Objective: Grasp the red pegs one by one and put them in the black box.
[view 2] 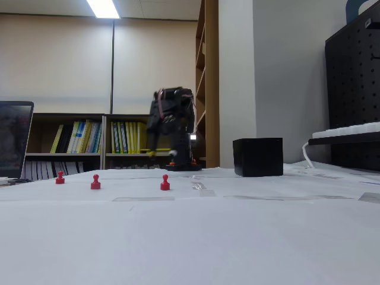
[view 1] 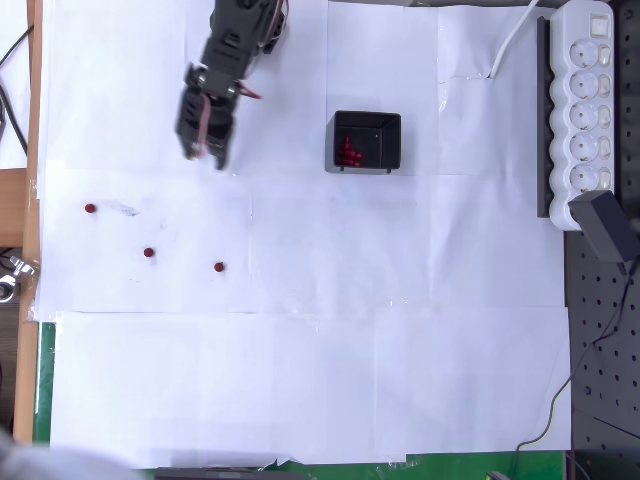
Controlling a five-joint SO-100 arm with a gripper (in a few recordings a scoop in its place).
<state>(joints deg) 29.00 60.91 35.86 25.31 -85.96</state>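
While the gripper (view 1: 203,150) hangs upper left overhead, I can't tell its finger spread. Three red pegs (view 1: 148,253) sit below; black box (view 1: 367,141) right.

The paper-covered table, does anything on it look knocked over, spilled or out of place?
Nothing stands out. Three red pegs stand upright on the paper, apart from each other. More pegs lie inside the black box, which sits level. The pincer hangs near them, touching nothing.
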